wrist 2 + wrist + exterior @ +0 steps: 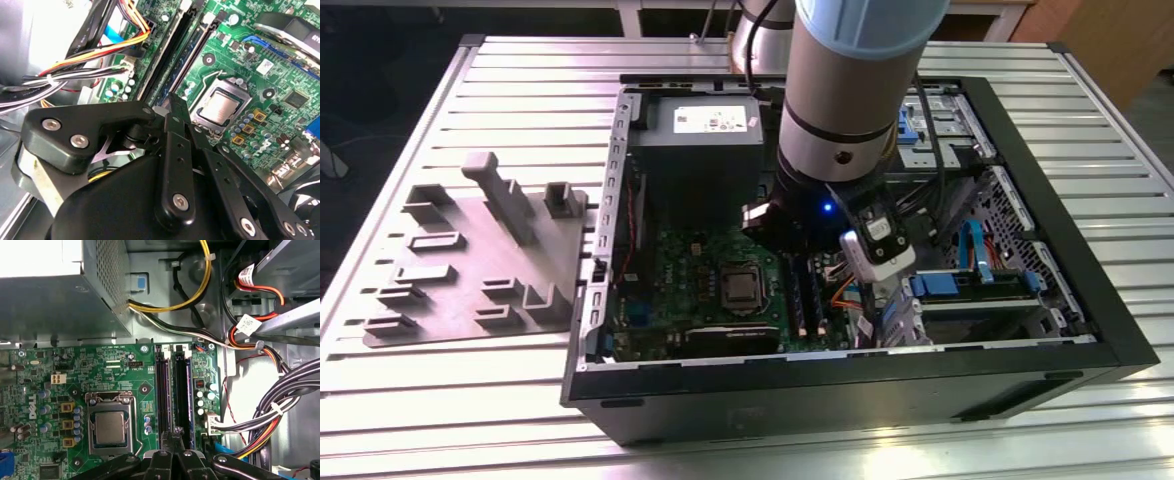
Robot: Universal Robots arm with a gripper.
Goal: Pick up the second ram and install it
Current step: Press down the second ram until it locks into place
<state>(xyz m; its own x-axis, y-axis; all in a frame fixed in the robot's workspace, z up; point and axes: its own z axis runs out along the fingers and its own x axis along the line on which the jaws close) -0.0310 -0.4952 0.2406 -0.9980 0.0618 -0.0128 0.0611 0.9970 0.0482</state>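
Observation:
My gripper (172,434) hangs inside the open computer case (1067,290), with its black fingers closed together just above the end of the two long black memory slots (163,390). Nothing shows between the fingers (176,112). A thin bluish strip (188,390) runs along the slot nearer the cables, and it shows between the black rails (172,75) in the second wrist view. I cannot tell whether that strip is the second ram. The processor socket (110,426) lies beside the slots on the green motherboard (680,270).
Bundles of coloured cables (260,425) crowd the side of the slots away from the socket. The grey power supply (700,150) fills the case's far left corner. A grey fixture block (480,255) rests on the slatted table at the exterior view's left.

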